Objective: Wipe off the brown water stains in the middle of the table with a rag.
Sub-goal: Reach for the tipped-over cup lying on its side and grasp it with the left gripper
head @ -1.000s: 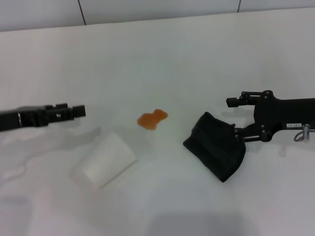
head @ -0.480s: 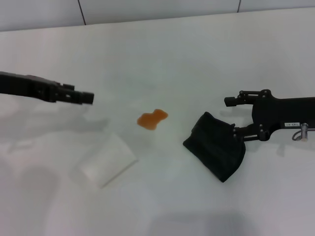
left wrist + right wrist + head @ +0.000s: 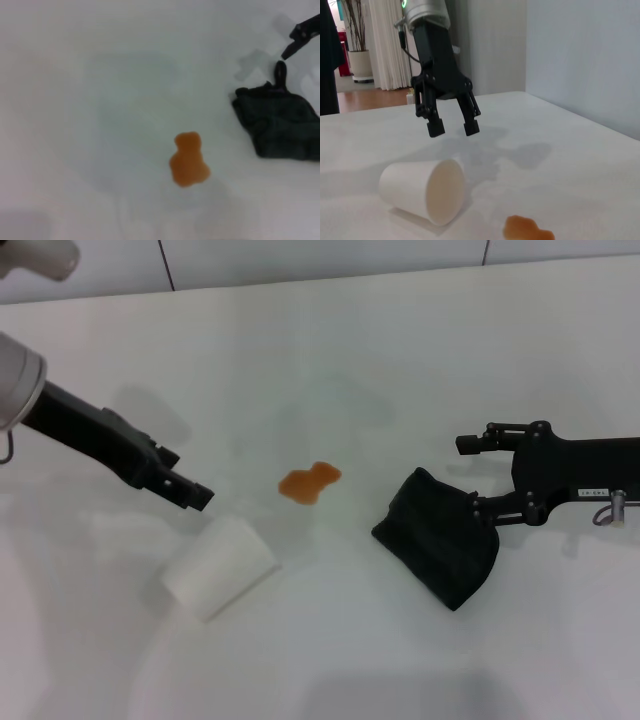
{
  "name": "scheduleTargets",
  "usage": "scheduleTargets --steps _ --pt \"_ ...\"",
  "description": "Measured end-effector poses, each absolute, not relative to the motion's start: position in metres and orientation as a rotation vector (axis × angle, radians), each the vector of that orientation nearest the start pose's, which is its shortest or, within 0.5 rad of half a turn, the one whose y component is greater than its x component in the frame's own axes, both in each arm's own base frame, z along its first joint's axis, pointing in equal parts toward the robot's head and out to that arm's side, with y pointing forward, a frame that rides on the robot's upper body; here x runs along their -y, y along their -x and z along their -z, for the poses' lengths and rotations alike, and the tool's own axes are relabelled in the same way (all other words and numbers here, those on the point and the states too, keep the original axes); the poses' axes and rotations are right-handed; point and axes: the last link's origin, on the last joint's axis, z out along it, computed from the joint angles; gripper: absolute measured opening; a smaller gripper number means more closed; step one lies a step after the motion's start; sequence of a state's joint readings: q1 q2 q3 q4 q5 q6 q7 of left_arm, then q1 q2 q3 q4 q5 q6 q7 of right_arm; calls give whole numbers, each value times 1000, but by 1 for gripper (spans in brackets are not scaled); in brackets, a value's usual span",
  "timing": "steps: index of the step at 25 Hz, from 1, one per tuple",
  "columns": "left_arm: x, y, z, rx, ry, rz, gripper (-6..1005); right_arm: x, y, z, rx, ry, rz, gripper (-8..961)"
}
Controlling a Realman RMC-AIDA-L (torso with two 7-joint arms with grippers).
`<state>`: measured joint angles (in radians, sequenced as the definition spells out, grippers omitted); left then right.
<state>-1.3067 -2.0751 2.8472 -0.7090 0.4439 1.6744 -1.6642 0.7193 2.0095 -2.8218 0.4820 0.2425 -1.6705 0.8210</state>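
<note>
Left gripper (image 3: 197, 496) hangs just above the tipped-over white paper cup (image 3: 218, 566), fingers spread apart with nothing between them. Over on the other side, the right gripper (image 3: 473, 474) is wide open too, its lower finger hovering over the edge of the black rag (image 3: 440, 536), upper finger clear above it. The brown water stains (image 3: 309, 482) sit on the white tabletop (image 3: 330, 350) between the two grippers, apart from the rag.
</note>
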Motion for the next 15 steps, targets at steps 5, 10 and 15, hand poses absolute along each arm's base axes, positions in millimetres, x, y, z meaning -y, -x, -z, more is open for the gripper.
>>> scheduleTargets --steps 5,10,15 --pt "-398 168 -14 859 2996 -339 809 -321 -302 -13 -297 2712 -560 783" --pt "-394 158 -8 849 3064 -350 754 -323 -299 -13 -288 2714 -563 783" --pt "-389 159 -9 888 3080 -349 755 -325 -298 -13 -286 2703 -573 783"
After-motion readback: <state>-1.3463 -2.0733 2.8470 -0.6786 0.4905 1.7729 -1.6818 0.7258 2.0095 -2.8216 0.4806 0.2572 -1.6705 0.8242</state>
